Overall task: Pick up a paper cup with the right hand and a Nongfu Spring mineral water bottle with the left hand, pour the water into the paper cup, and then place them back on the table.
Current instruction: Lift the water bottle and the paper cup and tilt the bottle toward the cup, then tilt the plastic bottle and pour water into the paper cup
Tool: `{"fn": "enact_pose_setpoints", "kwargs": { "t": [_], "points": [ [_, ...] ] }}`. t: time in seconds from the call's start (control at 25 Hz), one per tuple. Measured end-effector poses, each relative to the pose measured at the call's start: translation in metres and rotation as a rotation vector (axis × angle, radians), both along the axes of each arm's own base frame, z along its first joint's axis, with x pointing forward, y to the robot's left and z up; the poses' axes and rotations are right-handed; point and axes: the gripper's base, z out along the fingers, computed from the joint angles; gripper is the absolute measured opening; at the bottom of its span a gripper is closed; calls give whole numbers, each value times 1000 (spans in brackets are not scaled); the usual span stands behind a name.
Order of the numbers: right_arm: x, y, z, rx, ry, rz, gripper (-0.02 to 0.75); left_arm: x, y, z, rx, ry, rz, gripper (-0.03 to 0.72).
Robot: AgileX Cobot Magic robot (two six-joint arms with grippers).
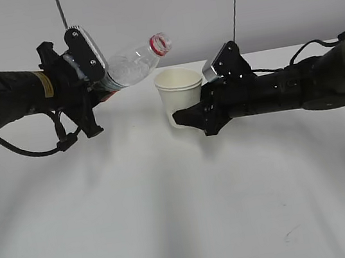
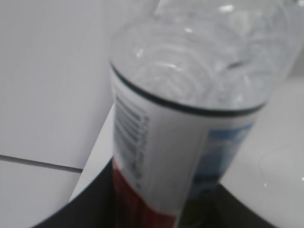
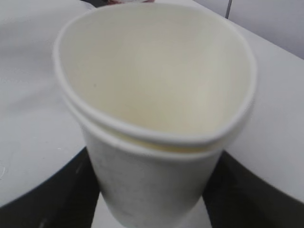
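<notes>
Two grippers clamped, left (image 1: 92, 92) on tilted bottle (image 1: 133, 61), right (image 1: 190, 114) on cup (image 1: 178, 89)

Only a barcode, no legible words

The label of the Nongfu Spring mineral water bottle (image 2: 161, 156) carries a barcode at the left centre of the left wrist view, its bars visible but any digits too blurred to read. A yellow sticker on the left hand (image 1: 46, 84) in the exterior view, upper left, is too small to make out.
</notes>
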Motion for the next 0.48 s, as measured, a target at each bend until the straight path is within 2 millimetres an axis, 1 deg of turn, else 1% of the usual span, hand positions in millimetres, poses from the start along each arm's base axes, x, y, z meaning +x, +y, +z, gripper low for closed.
{"fn": "enact_pose_setpoints", "kwargs": {
  "t": [0.24, 0.48],
  "points": [
    [-3, 1, -3, -34, 13, 51, 459, 0, 2, -2, 65, 1, -10, 242],
    [-8, 2, -7, -67, 59, 101, 459, 1, 3, -1, 86, 5, -2, 246]
  ]
}}
